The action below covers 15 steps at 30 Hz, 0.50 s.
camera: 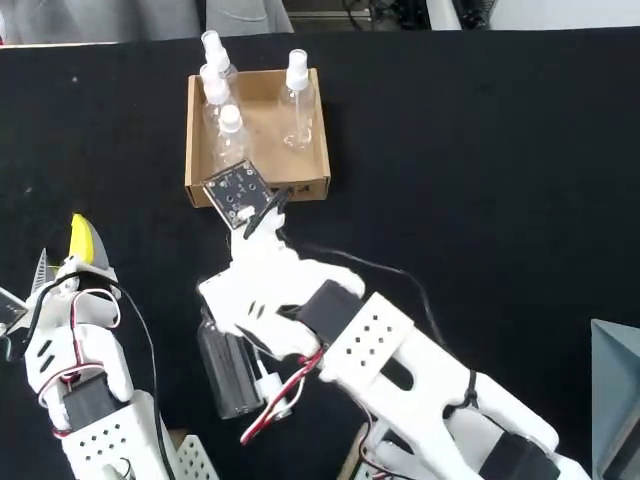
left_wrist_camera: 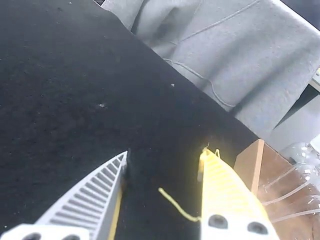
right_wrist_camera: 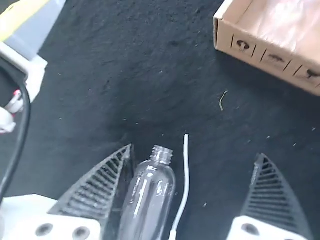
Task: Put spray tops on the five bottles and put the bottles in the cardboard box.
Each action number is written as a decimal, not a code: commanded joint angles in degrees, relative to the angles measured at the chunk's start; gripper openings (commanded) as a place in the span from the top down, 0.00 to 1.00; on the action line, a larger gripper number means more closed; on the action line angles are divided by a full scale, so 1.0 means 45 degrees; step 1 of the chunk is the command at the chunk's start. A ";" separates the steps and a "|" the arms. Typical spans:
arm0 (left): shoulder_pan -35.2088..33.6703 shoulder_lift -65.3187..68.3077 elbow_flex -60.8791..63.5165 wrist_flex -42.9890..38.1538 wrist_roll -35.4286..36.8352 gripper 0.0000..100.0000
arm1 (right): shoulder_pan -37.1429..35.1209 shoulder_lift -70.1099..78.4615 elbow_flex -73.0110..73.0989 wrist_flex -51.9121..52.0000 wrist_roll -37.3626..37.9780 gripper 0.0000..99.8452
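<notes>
The cardboard box [camera: 305, 185] stands at the back of the black table and holds several clear bottles with white spray tops, such as the one on its right side [camera: 297, 90]. My right gripper [right_wrist_camera: 195, 151] is open a short way in front of the box [right_wrist_camera: 265, 45]. An uncapped clear bottle [right_wrist_camera: 150, 195] lies on the table below its black fingers, with a thin white tube [right_wrist_camera: 183, 175] beside it. My left gripper [left_wrist_camera: 165, 152] is open with nothing between its fingers, at the table's left [camera: 58, 240], and the box corner [left_wrist_camera: 250, 165] shows beyond its yellow finger.
The white right arm [camera: 380, 350] stretches from the lower right toward the box front. A grey cloth [left_wrist_camera: 225, 65] hangs beyond the table's far edge. A grey-blue object [camera: 615, 390] sits at the right edge. A small scrap [right_wrist_camera: 222, 100] lies on the cloth-covered table.
</notes>
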 commanded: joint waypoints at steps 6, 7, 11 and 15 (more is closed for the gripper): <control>-0.0147 -0.0137 0.0283 -0.0293 0.0020 0.79 | -0.0527 -0.0557 -0.0010 0.0410 -0.0469 0.68; -0.0147 -0.0137 0.0283 -0.0293 0.0020 0.79 | -0.0567 -0.0557 0.0010 0.0508 -0.0488 0.68; -0.0147 -0.0137 0.0283 -0.0293 0.0020 0.79 | -0.1309 -0.0518 0.0029 0.0606 -0.0996 0.68; -0.0147 -0.0137 0.0283 -0.0293 0.0020 0.79 | -0.1875 0.0244 0.0010 0.0781 -0.1094 0.68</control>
